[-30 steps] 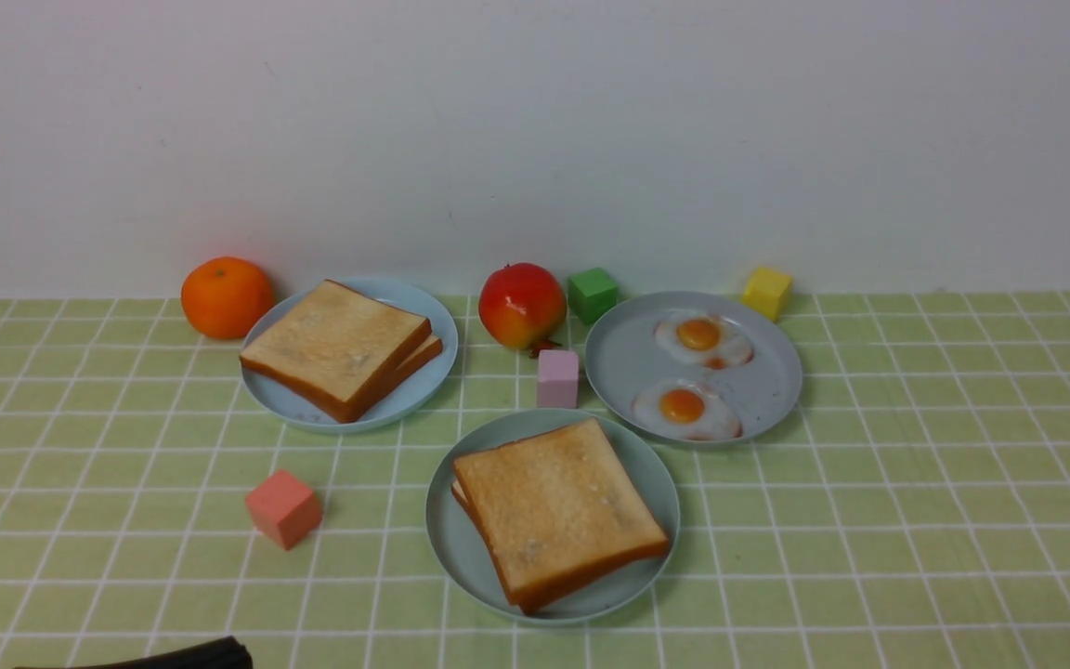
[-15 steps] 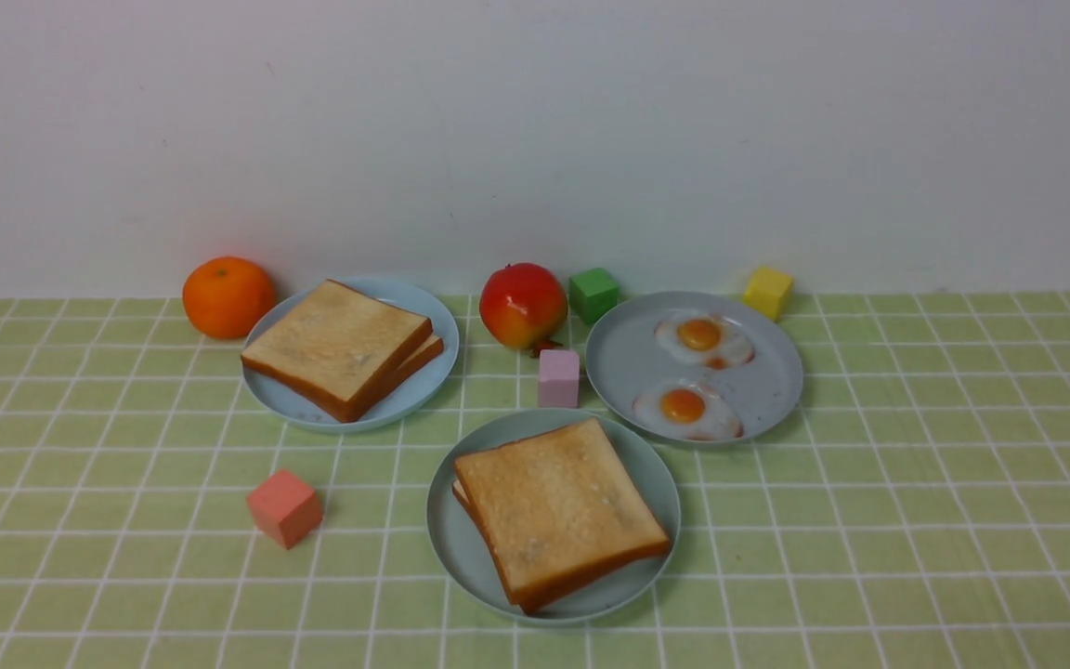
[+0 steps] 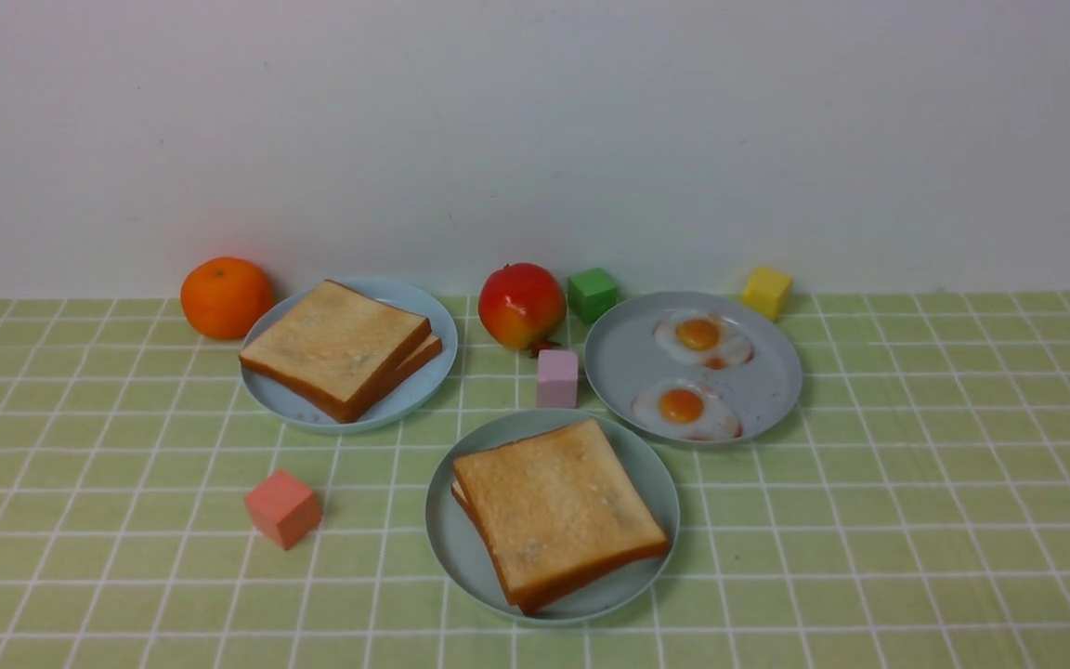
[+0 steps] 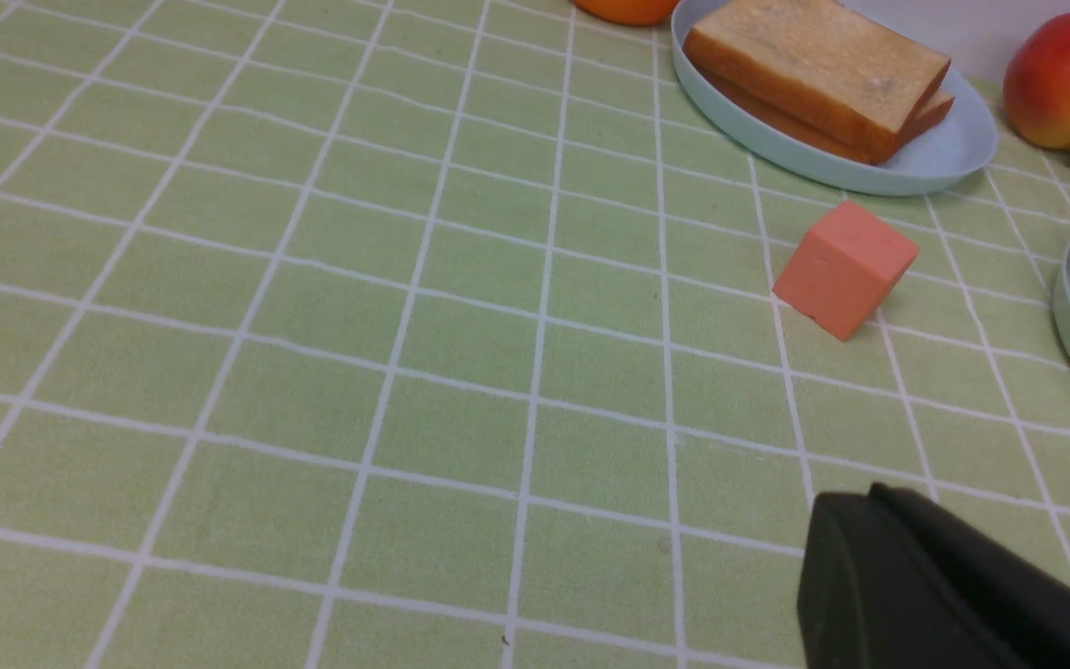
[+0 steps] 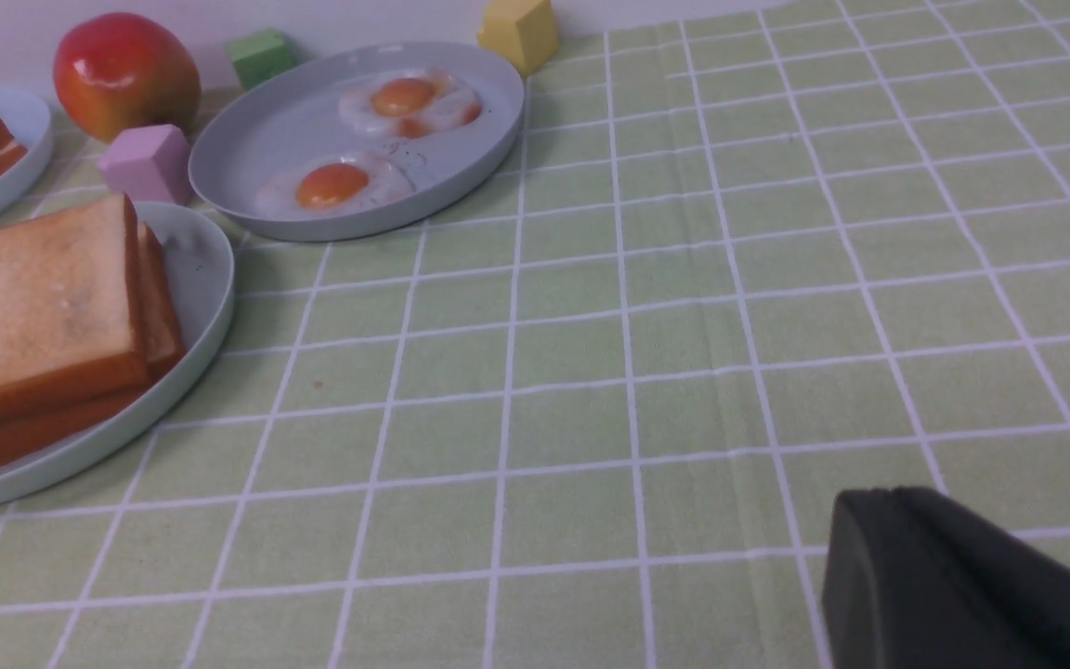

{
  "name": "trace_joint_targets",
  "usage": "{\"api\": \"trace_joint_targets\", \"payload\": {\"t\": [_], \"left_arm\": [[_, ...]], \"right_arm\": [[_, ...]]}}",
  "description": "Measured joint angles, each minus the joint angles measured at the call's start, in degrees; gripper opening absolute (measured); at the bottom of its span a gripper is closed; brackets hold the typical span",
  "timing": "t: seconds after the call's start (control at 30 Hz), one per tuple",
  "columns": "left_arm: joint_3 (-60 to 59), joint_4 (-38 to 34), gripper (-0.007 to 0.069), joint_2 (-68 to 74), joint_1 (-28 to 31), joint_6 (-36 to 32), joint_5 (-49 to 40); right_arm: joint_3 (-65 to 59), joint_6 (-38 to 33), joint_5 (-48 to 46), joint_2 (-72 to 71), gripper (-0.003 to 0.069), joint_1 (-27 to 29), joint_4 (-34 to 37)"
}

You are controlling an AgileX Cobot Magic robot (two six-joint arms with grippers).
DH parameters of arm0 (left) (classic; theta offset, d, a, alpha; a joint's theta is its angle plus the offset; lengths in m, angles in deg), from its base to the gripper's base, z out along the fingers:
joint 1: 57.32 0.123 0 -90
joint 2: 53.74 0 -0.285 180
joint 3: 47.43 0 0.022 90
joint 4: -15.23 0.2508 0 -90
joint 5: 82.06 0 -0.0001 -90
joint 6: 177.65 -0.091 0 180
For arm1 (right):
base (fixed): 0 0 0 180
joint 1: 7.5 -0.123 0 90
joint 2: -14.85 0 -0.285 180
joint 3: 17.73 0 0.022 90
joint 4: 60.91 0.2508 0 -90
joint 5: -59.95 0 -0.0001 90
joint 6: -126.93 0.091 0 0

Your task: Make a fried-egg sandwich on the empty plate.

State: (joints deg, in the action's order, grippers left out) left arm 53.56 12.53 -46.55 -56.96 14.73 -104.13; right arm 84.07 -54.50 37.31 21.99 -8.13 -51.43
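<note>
On the pale teal plate (image 3: pixel 454 557) at the front middle lies the sandwich (image 3: pixel 558 511): two golden toast slices stacked, and what lies between them is hidden. The right wrist view shows the stack (image 5: pixel 33 316) on the plate's rim (image 5: pixel 212 307). The left wrist view catches only the rim's edge (image 4: pixel 1069 302) and a corner of the toast. Neither arm shows in the front view. My left gripper (image 4: pixel 860 502) is shut and empty over bare cloth, short of the salmon cube. My right gripper (image 5: pixel 879 497) is shut and empty, to the right of the plate.
A sky-blue plate (image 3: pixel 410 395) with two toast slices (image 3: pixel 335 348) sits back left, by an orange (image 3: pixel 226 297). A grey-blue plate (image 3: pixel 623 367) holds two fried eggs (image 3: pixel 686 409). An apple (image 3: pixel 522 305) and green (image 3: pixel 593 295), yellow (image 3: pixel 766 293), lilac (image 3: pixel 557 378) and salmon (image 3: pixel 283 508) cubes stand around.
The dark piece of the left arm at the front view's lower left edge has drawn back out of sight. Plates, toast and eggs have not moved.
</note>
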Motion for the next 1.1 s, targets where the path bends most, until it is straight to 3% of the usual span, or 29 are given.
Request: {"api": "trace_joint_targets", "payload": {"t": [1.1], "left_arm": [[0.00, 0.06, -0.0013, 0.00, 0.00, 0.06, 0.00]], "right_arm": [[0.00, 0.00, 0.00, 0.00, 0.0061, 0.00, 0.00]]}}
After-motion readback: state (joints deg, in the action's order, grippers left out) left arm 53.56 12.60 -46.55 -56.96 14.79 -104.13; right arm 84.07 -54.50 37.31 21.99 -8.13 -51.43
